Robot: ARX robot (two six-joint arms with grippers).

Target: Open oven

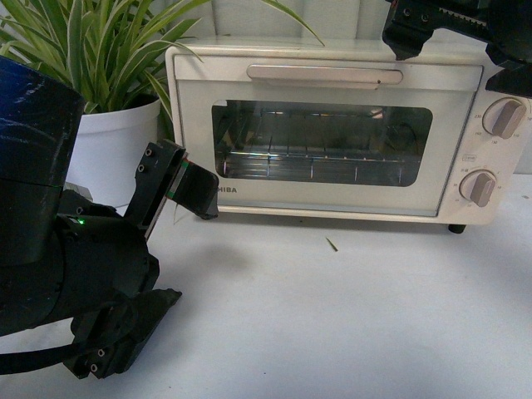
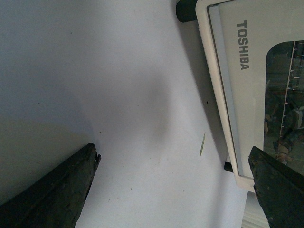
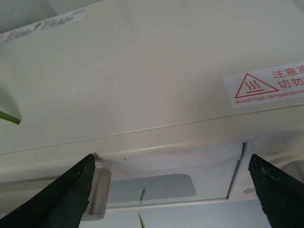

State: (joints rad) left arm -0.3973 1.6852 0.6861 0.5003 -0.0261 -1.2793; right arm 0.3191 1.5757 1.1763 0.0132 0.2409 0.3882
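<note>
The cream-white oven (image 1: 440,187) stands at the back of the table with its glass door shut; the pale bar handle (image 1: 324,75) runs along the door's top and two beige knobs (image 1: 503,117) sit at its right. My right gripper (image 1: 457,51) is open and hovers above the oven's top right. In the right wrist view it (image 3: 171,190) looks down on the oven top (image 3: 142,71) and one end of the handle (image 3: 97,192). My left gripper (image 1: 184,249) is open and empty, low over the table by the oven's lower left corner (image 2: 237,52).
A white pot (image 1: 112,154) with a long-leaved green plant stands left of the oven. A small twig (image 1: 332,243) lies on the white table (image 1: 349,324) in front of the door. A red hot-surface label (image 3: 266,85) is on the oven top.
</note>
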